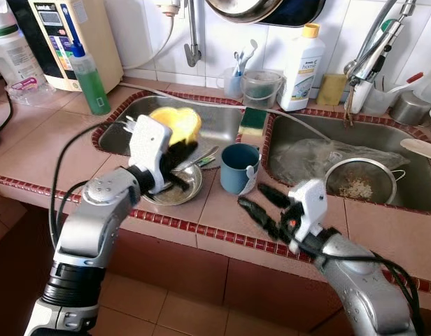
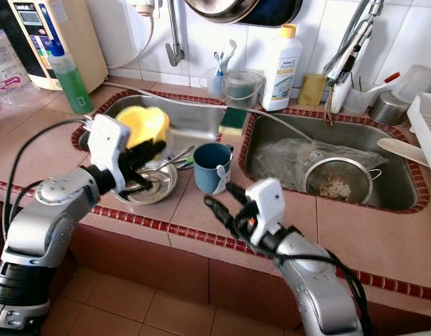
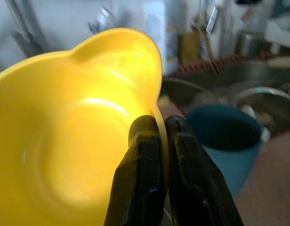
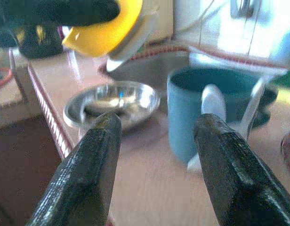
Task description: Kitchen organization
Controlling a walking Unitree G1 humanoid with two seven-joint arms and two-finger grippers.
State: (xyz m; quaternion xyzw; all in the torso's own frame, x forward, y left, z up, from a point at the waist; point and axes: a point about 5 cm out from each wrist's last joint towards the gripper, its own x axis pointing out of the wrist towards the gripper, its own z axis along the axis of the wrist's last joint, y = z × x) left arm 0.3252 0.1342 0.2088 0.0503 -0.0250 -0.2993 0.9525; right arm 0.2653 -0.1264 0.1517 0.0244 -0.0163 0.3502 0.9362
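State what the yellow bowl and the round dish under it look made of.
Yellow bowl: probably plastic, smooth and opaque with a soft glossy highlight; the left tool pinches its thin rim. Round dish: likely stainless steel, silvery with mirror-like reflections.

The left gripper [image 1: 179, 159] is held raised, its 2 fingers clamped together. The right gripper [image 1: 263, 206] is extended lower, its 2 fingers spread apart.

Silver arms, white wrist housings, black cables, left claw [image 1: 179, 166], right claw [image 1: 262, 204], long black fingers
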